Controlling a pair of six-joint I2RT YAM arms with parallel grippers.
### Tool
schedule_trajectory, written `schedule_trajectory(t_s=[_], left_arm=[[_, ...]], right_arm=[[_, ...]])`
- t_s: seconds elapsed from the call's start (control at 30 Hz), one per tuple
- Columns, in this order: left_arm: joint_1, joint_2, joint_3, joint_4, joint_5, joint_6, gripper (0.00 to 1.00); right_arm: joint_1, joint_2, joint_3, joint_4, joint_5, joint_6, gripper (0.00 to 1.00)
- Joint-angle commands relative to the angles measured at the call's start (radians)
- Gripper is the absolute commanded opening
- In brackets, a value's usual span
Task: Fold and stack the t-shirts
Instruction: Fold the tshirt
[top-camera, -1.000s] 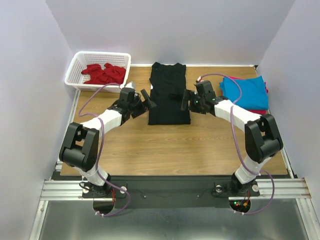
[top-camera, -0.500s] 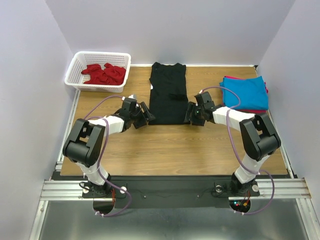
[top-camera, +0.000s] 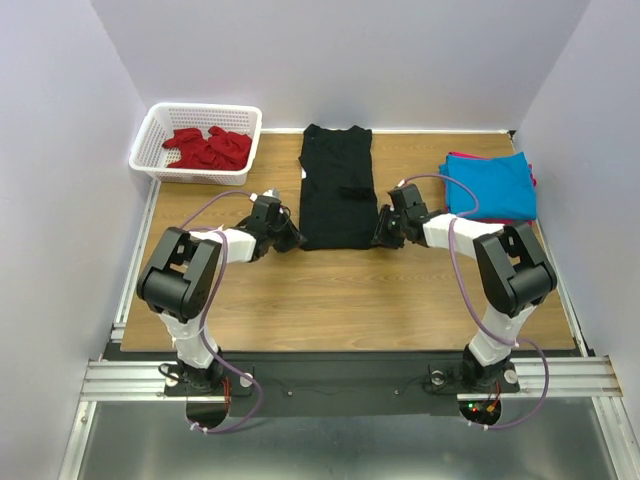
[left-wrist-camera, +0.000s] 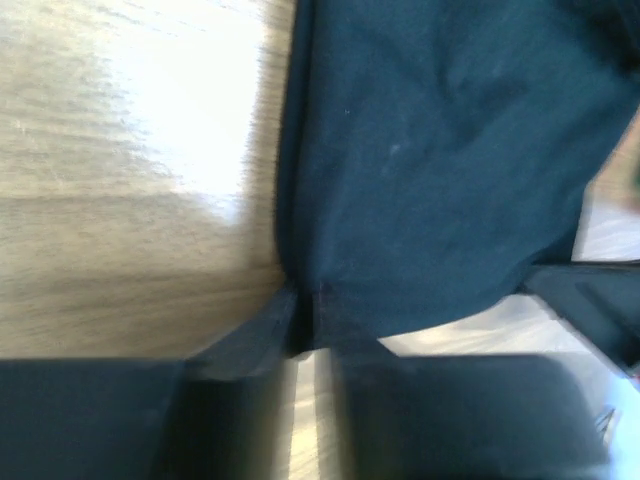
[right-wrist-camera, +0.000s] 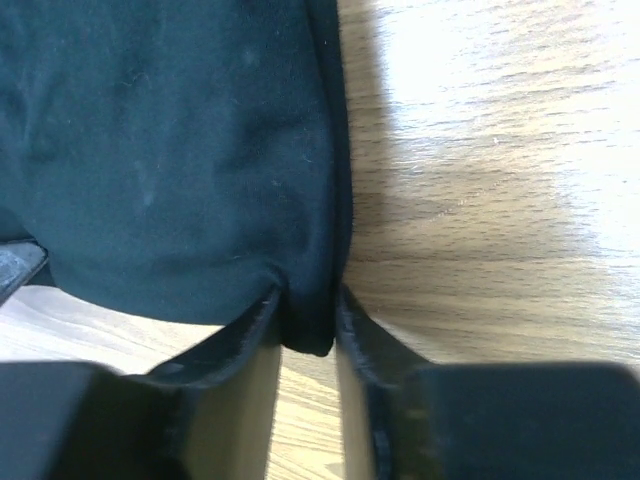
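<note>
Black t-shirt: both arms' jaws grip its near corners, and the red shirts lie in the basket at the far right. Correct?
No: the basket holding the red shirts stands at the far left, as the top external view shows. The rest holds.

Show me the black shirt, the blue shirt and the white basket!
black shirt (top-camera: 332, 200), top view, middle of the cloth.
blue shirt (top-camera: 505, 185), top view, middle of its top layer.
white basket (top-camera: 147, 140), top view, its left wall.
</note>
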Motion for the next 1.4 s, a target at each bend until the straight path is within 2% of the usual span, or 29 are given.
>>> schedule_trajectory(t_s=[0.0,0.1,0.2,0.3,0.47,0.5,0.6,0.77,0.87,0.97,1.2,1.37], left_arm=[[-0.012,0.047,0.026,-0.028,-0.029,0.027,0.0],[-0.012,0.041,-0.01,-0.01,-0.017,0.035,0.0],[-0.025,-0.083,-0.125,0.051,-0.017,0.008,0.0],[-0.083,-0.177,-0.225,0.056,-0.032,-0.012,0.0],[-0.27,-0.418,-0.357,0.024,-0.039,-0.122,0.0],[-0.294,-0.459,-0.394,0.013,-0.057,-0.149,0.0],[-0.379,-0.687,-0.446,-0.06,-0.098,-0.24,0.0],[-0.423,-0.907,-0.437,-0.142,-0.132,-0.285,0.0],[-0.427,-0.964,-0.378,-0.207,-0.164,-0.266,0.0],[-0.426,-0.954,-0.307,-0.258,-0.207,-0.224,0.0],[-0.412,-0.846,-0.183,-0.295,-0.341,-0.197,0.0],[-0.364,-0.754,-0.078,-0.297,-0.347,-0.137,0.0]], right_arm=[[-0.003,0.017,-0.029,0.019,0.003,0.002,0.27],[-0.003,-0.005,-0.041,0.018,-0.04,-0.015,0.21],[-0.003,-0.083,-0.125,0.013,-0.068,-0.035,0.18],[-0.003,-0.204,-0.2,-0.012,-0.083,-0.036,0.18],[-0.003,-0.466,-0.366,-0.136,-0.137,-0.041,0.16],[-0.003,-0.564,-0.378,-0.165,-0.137,-0.042,0.16],[-0.003,-0.737,-0.409,-0.287,-0.154,-0.035,0.15],[-0.003,-0.907,-0.369,-0.424,-0.166,-0.022,0.15],[-0.003,-0.922,-0.276,-0.452,-0.142,-0.038,0.14],[-0.003,-0.877,-0.178,-0.453,-0.111,-0.054,0.13],[-0.003,-0.719,-0.001,-0.444,0.033,-0.074,0.11],[-0.003,-0.633,0.095,-0.438,0.142,-0.107,0.11]])
